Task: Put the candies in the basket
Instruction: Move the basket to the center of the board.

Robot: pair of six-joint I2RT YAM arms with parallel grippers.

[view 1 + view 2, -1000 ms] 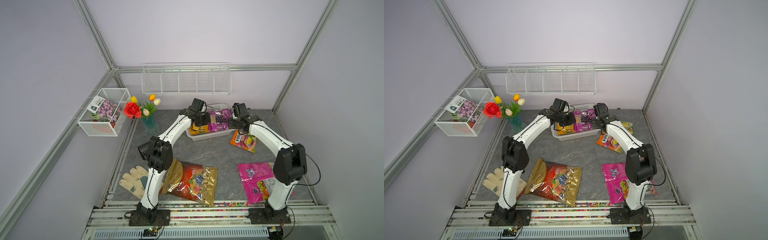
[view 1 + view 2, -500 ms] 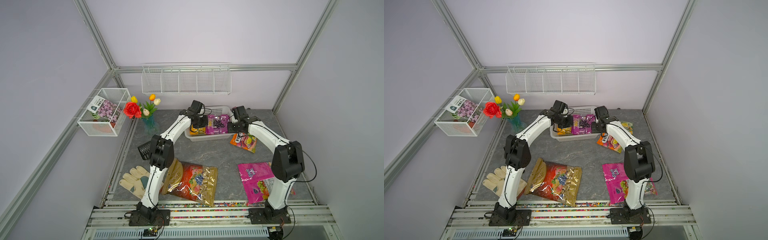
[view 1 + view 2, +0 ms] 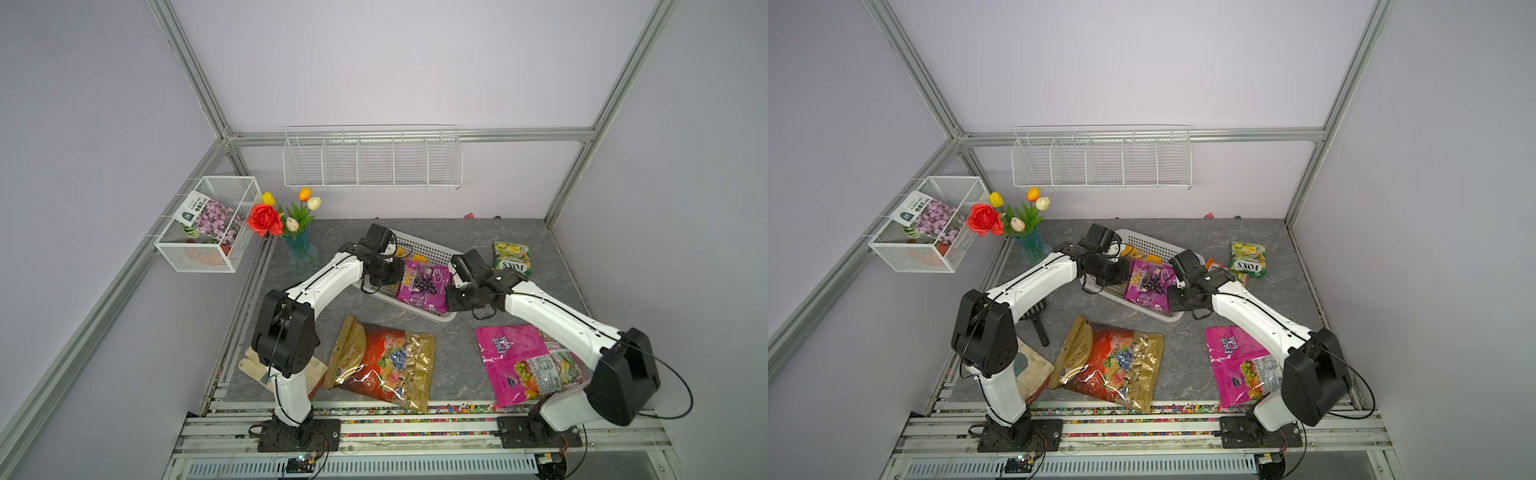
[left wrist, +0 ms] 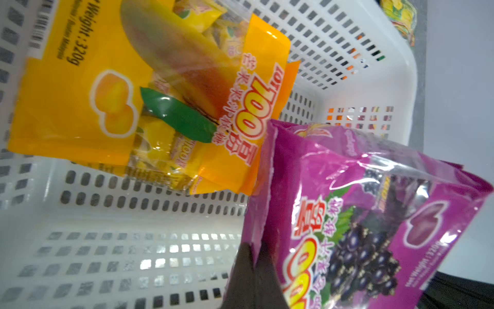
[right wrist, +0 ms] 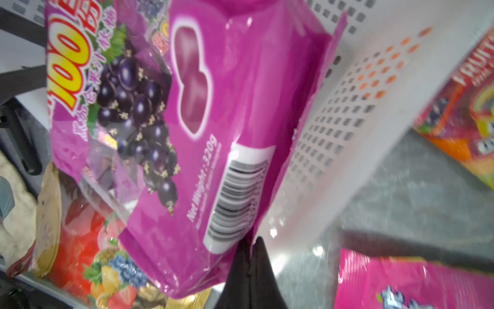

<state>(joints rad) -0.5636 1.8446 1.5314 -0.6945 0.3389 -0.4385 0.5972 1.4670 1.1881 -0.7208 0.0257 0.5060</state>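
The purple grape candy bag [image 3: 424, 286] [image 3: 1148, 286] is held by two edges over the near end of the white basket [image 3: 432, 249] [image 3: 1154, 245]. My left gripper [image 4: 256, 246] [image 3: 397, 274] is shut on one edge of the purple bag [image 4: 361, 227]. The right gripper [image 5: 251, 240] [image 3: 449, 299] is shut on the opposite edge, by the barcode [image 5: 240, 192]. A yellow bag [image 4: 133, 93] lies inside the basket. On the table lie the gold-and-red bag [image 3: 382, 365], the pink bag [image 3: 523, 361], the green FOX'S bag [image 3: 511, 257] and the orange bag [image 5: 467, 107].
A blue vase of flowers [image 3: 299, 245] stands at the back left. On the walls hang a wire mesh box [image 3: 208, 224] and a long wire rack [image 3: 372, 158]. A glove [image 3: 253, 365] and a black slotted spatula lie by the left arm's base.
Both grippers, still shut on the purple bag, have carried it toward the front. The basket has swung round, so its right end now points to the front.
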